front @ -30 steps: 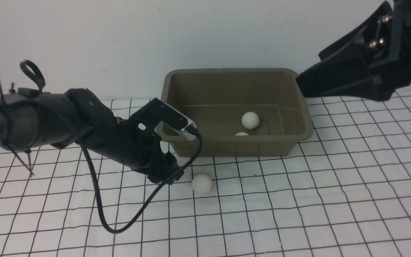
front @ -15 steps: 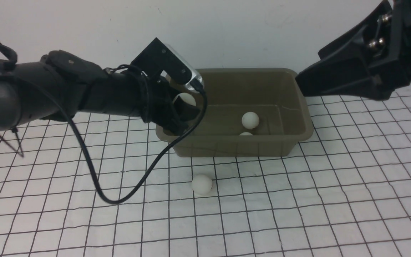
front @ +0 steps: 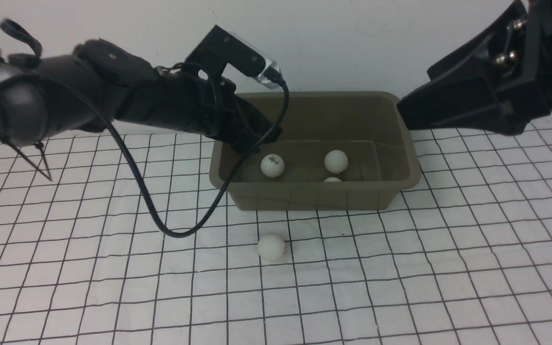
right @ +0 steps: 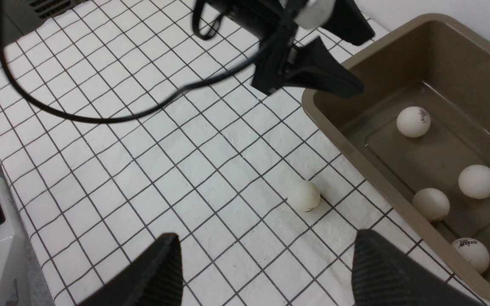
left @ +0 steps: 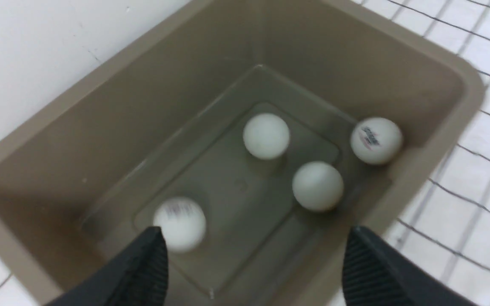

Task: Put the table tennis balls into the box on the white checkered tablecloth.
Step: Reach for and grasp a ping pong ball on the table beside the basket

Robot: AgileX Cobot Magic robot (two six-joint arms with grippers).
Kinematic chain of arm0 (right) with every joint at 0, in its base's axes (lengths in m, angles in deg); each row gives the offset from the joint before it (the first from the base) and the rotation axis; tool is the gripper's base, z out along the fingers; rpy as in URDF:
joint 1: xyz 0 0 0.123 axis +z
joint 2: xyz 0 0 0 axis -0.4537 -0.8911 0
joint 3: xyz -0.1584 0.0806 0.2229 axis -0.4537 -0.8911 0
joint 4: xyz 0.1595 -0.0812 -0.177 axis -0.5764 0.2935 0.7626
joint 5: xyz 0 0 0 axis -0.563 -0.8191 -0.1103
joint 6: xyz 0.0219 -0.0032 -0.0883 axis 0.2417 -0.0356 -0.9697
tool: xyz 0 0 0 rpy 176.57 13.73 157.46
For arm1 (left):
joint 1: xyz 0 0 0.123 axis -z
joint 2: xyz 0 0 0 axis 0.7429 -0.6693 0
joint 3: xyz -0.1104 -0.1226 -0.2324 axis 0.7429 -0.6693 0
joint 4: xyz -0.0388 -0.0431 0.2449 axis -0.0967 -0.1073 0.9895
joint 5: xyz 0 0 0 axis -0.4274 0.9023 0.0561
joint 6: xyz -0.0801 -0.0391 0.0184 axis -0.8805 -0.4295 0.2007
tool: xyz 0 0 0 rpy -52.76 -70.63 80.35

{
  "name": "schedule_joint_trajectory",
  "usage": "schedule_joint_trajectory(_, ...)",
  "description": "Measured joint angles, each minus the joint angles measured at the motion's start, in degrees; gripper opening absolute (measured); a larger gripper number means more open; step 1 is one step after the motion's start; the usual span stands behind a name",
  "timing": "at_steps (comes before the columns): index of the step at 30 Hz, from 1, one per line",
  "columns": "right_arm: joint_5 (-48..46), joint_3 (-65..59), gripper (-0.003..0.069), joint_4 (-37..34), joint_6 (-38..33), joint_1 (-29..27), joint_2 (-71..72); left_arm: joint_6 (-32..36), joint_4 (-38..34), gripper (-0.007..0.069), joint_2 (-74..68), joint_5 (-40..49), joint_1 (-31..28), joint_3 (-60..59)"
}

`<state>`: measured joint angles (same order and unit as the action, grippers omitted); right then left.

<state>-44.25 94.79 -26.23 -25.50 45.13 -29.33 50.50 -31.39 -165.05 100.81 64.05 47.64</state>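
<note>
Left pincer (left: 254, 231): spread, empty, over the left end of the box (front: 314, 197).
Marked ball (front: 272, 165): in the box, just below this pincer, near three other balls (left: 266, 136).
Last ball (front: 271, 247): on the tablecloth (front: 448, 268), near the box's front wall.
Right pincer (right: 266, 238): spread, empty, raised well apart.

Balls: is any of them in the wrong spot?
Yes. One ball sits alone on the checkered tablecloth, just in front of the box, not touching it. The other four balls already lie inside the box. Nothing looks spilled or broken.

Blurred ball (left: 180, 223); second ball (front: 332, 179) half hidden behind box (front: 314, 197) wall
</note>
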Motion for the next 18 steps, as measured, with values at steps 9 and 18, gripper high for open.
schedule_joint_trajectory(9,-0.11,0.0,0.0482,0.0,-1.03,0.0,0.0,-35.27,32.55,0.0413,13.16,13.46,0.02,0.06)
schedule_joint_trajectory(18,0.1,0.0,0.0482,0.0,-1.94,0.0,0.0,-51.11,37.42,0.0328,19.82,26.76,0.02,0.1)
